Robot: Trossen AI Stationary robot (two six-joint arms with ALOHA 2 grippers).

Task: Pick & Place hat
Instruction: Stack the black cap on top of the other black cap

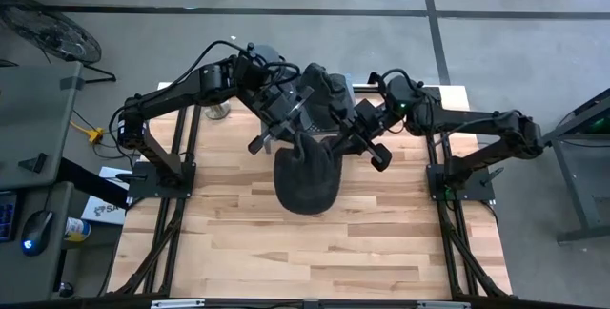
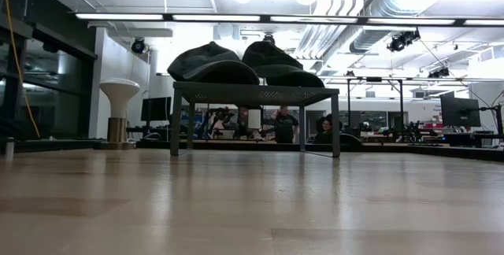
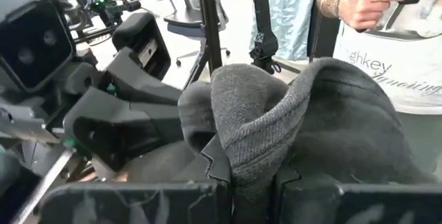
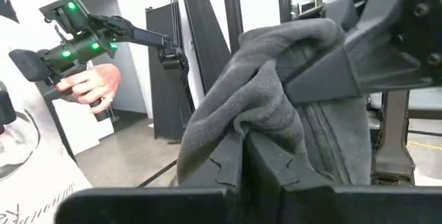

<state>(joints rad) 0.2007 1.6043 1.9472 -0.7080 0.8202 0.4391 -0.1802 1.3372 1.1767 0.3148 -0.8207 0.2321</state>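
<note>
- From overhead my two arms meet above the far half of the tabletop [image 1: 286, 242], and their wrists cover the top of the hat [image 1: 307, 177], so I cannot see its upper edge there.
- The level view shows neither the held hat nor my grippers; it only shows a small rack [image 2: 256, 95] at the far side carrying dark caps [image 2: 214, 64].
- The left gripper [image 3: 252, 175] is clamped on a fold of the hat's grey knit; only the finger bases show.
- The right gripper [image 4: 266, 158] is pinched on another fold of the same fabric, close beside the left one.
- The hat hangs below both grippers, its long axis running from the rack side toward the near edge, rounded end nearest me.
- Behind it, a person's hand [image 4: 90, 86] holds a handheld device [image 4: 76, 37]; the body is cut off.
</note>
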